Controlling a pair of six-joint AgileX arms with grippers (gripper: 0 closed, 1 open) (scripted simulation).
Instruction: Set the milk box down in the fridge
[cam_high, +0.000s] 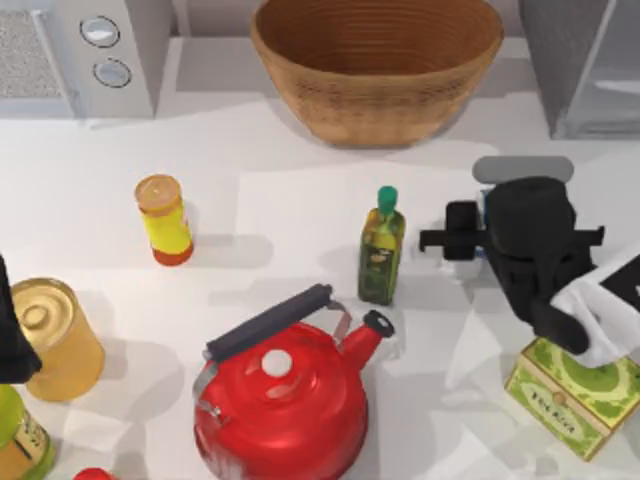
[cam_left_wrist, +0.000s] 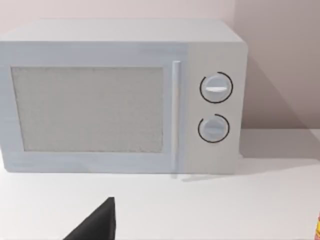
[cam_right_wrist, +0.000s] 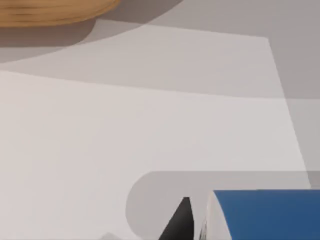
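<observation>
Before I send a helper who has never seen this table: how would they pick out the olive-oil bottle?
Start at the big wicker basket at the table's back. In front of it, right of the red kettle's handle, stands the olive-oil bottle. It alone is dark green glass with a green cap; the yellow bottle further left has an orange lid.

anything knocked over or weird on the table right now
Nothing stands out. The olive-oil bottle, red kettle and yellow bottle stand upright; no spills. The right end effector is over the milk box.

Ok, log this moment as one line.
right tool: over milk box, grip unclear | left arm: parked at table's left edge | fridge: far right, milk box not inside
</observation>
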